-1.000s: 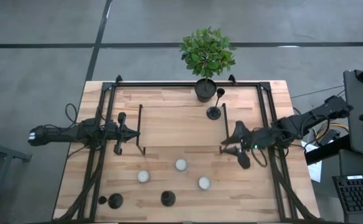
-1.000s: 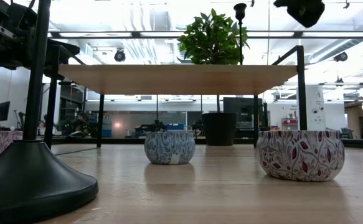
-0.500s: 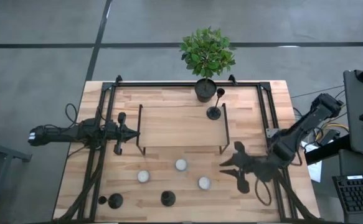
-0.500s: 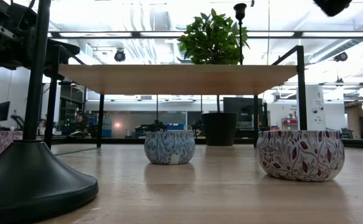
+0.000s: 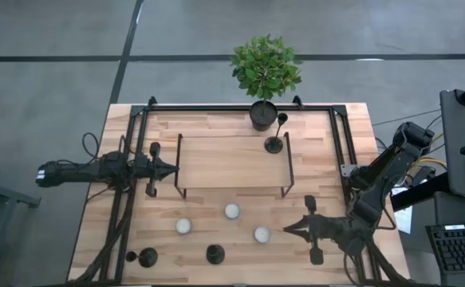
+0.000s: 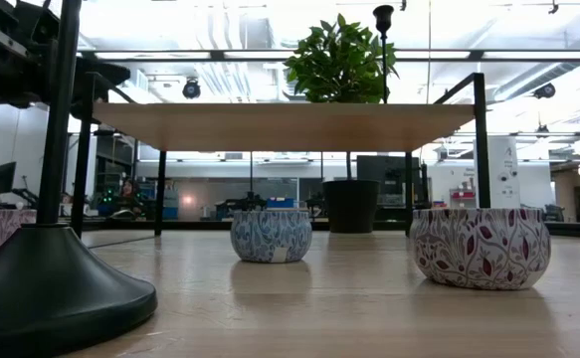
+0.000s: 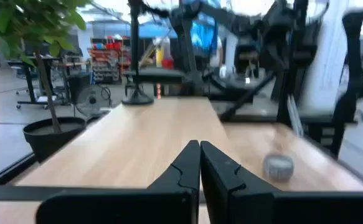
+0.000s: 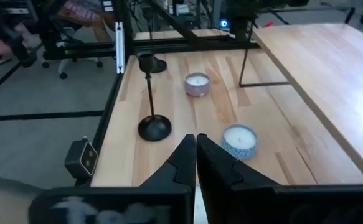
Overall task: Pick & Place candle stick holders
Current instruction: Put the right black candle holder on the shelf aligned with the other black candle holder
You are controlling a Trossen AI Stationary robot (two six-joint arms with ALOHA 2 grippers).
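Note:
One black candle stick holder (image 5: 274, 143) stands by its disc base on the raised wooden shelf (image 5: 232, 162), next to the plant pot (image 5: 262, 115); it also shows in the left wrist view (image 7: 134, 94). Two more holders stand on the table near its near edge, one in the middle (image 5: 215, 254) and one further left (image 5: 147, 257). In the right wrist view they show nearer (image 8: 153, 127) and farther (image 8: 151, 62). My right gripper (image 5: 288, 231) is shut and empty, right of the middle holder. My left gripper (image 5: 171, 169) is shut and empty at the shelf's left end.
Three white tealights sit on the table in patterned cups (image 5: 262, 234), (image 5: 231, 210), (image 5: 183, 226). The nearest one (image 8: 239, 140) lies just ahead of my right gripper. The shelf's thin black legs (image 5: 285, 190) and the black frame rails (image 5: 128, 199) stand at the sides.
My right gripper has swung from beside the shelf's right end toward the table's near edge, closing, and has left the low view's top. It now points left at the tealights and the middle holder.

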